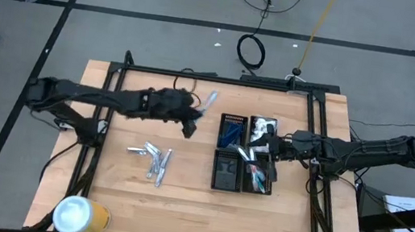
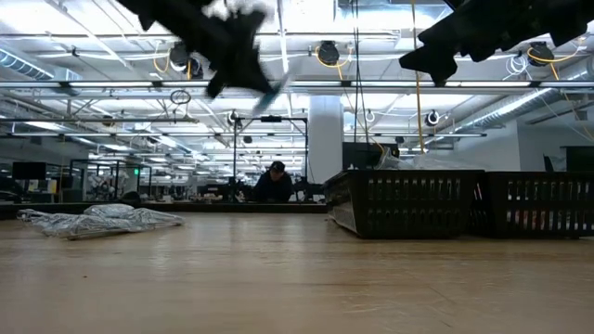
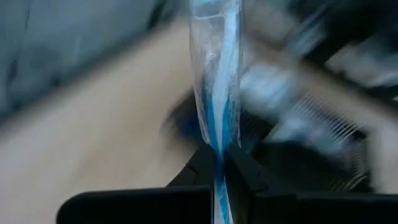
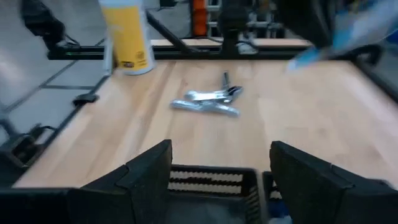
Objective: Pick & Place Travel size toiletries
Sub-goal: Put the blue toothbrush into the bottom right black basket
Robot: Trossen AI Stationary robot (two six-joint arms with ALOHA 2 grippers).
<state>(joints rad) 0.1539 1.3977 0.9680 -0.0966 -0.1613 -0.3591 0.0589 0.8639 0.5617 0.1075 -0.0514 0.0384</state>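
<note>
My left gripper is shut on a blue toothbrush in a clear wrapper, high above the table and just left of the black trays. In the low view the gripper and toothbrush hang near the picture's top. A pile of silvery travel size toiletries lies flat on the wood at centre left, also seen in the right wrist view. My right gripper is open above the trays, with nothing between its fingers. My left gripper pinches the wrapped toothbrush between its two fingers near one end. The fingers come from the table's left, slanting a little down. The toothbrush sticks out ahead of the fingertips, along the line of the fingers, lifted clear of the table.
A yellow cylinder with a white lid stands at the near left corner. The gridded trays hold more small items. A black frame runs along the table's far edge. Bare wood lies between the pile and the trays.
</note>
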